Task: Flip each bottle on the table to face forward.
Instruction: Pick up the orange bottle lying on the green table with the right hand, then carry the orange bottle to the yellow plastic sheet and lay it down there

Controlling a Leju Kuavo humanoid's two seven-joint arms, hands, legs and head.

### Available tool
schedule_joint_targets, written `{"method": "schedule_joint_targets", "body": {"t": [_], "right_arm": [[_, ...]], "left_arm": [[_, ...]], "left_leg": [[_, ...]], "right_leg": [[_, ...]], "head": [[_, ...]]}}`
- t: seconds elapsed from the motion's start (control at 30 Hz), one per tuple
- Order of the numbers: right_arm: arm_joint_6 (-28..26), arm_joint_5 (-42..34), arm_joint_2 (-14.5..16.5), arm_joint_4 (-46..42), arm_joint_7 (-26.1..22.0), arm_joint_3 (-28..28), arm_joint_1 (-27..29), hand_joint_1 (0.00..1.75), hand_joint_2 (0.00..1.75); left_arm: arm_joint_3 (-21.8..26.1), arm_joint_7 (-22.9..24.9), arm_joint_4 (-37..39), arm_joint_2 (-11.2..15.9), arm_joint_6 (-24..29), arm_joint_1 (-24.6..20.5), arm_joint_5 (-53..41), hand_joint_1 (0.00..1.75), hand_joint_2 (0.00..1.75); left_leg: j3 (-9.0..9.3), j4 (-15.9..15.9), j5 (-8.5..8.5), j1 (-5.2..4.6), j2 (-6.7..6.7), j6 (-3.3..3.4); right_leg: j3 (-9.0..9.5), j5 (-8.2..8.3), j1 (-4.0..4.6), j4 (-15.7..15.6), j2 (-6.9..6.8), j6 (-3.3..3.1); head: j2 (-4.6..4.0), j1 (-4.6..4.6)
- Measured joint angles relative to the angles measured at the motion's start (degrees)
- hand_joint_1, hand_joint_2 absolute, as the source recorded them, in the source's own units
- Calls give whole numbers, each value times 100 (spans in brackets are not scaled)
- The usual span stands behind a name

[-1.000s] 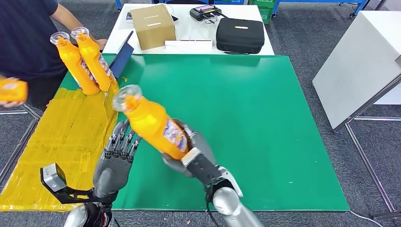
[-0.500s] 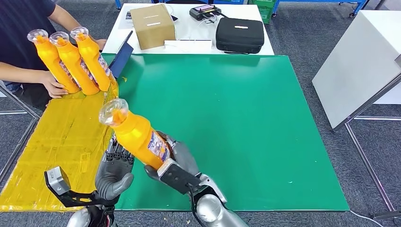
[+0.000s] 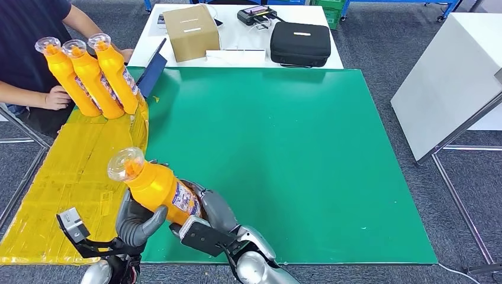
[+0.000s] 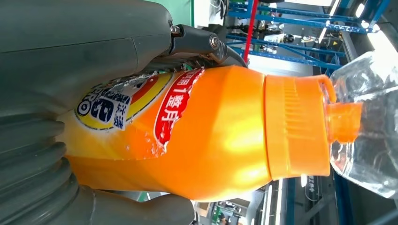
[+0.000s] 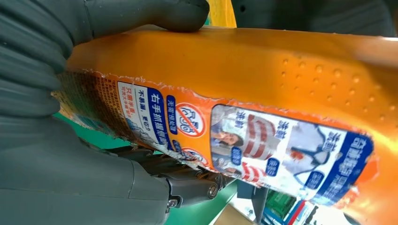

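A: What is lying across the scene?

B: A flat green bench [image 3: 284, 154] is filling the middle, its surface smooth and matte. Along its left edge a crinkled yellow sheet [image 3: 71, 177] is spreading out, glossy and creased. Behind the green surface a white table [image 3: 237, 35] is carrying a cardboard box [image 3: 190, 32] and a black zipped case [image 3: 300, 44] with rounded corners.

A: Where is the bottle being handled?

B: An orange plastic bottle [image 3: 157, 186] is tilting over the near left corner of the green surface, its clear domed cap [image 3: 125, 164] pointing up and to the left. The right robot hand [image 3: 207, 216] is wrapping its grey fingers around the lower body, clamped on it. The left robot hand [image 3: 139, 219] is pressing against the bottle's side from the left, its thumb and fingers curling around it too. In the left wrist view the ribbed orange collar [image 4: 295, 126] and a torn-edged label [image 4: 136, 105] are showing; the right wrist view is showing the back label [image 5: 263, 150] with blue print and a dimpled patch [image 5: 328, 79].

A: Are there other bottles?

B: Three matching orange bottles [image 3: 92, 77] are standing in a row, touching, at the far left corner. A person's hand [image 3: 56, 97] is resting beside them.
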Motion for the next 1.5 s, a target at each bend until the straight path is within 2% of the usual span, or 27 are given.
{"method": "schedule_joint_targets", "body": {"t": [0.5,0.63,0.67,0.8,1.0,1.1,1.2,1.27,1.37,1.5], "right_arm": [[-2,68,32,161,24,39,-50,175,175],[-60,136,31,188,43,40,-55,0,175],[-106,183,27,196,69,40,-50,0,175],[-304,378,-56,133,233,-16,75,0,0],[-323,542,-510,-662,302,-479,459,0,0],[-222,591,-781,-1152,302,-783,669,0,0],[-192,669,-917,-1442,302,-933,795,0,0],[-249,833,-1034,-1633,305,-1010,908,0,0],[-396,1019,-1469,-2172,255,-1245,1301,0,0],[-385,615,-2308,-3085,-46,-1891,2054,0,0]], "left_arm": [[67,-21,39,0,9,19,-63,175,175],[66,-111,39,0,109,11,-262,175,175],[59,-181,38,-1,206,-2,-428,175,175],[48,-592,-31,1,990,-78,-1638,175,175],[331,-968,-72,45,2624,-192,-3669,175,175],[611,-1089,-34,89,2873,-195,-3956,175,175],[760,-1122,-11,105,2987,-196,-4127,175,175],[835,-1123,4,111,3328,-192,-4499,175,175],[1030,-1107,109,178,4299,-136,-5511,175,175],[1349,-716,572,432,5535,-69,-7416,175,175]], "left_leg": [[-1,0,0,0,1,0],[-1,0,0,0,1,0],[-1,0,0,0,0,0],[-2,0,0,0,-1,0],[-4,1,0,-2,-2,0],[-4,1,0,-3,-2,0],[-4,1,0,-2,-1,0],[-4,1,0,-2,-4,0],[-7,1,-1,-3,-11,1],[-14,1,-6,-14,-12,4]], "right_leg": [[-2,0,0,0,0,0],[-3,0,0,0,0,0],[-3,0,0,0,0,0],[-3,0,0,0,0,0],[-2,1,-1,0,-1,1],[-3,1,-1,-1,0,2],[-4,1,-1,-1,0,2],[-5,1,-1,-1,-2,1],[-4,-1,-2,-2,-9,0],[-7,-1,-13,-6,-9,1]], "head": [[0,-1],[0,-1],[0,0],[0,1],[0,1],[0,1],[0,0],[0,-1],[0,-1],[0,0]]}}
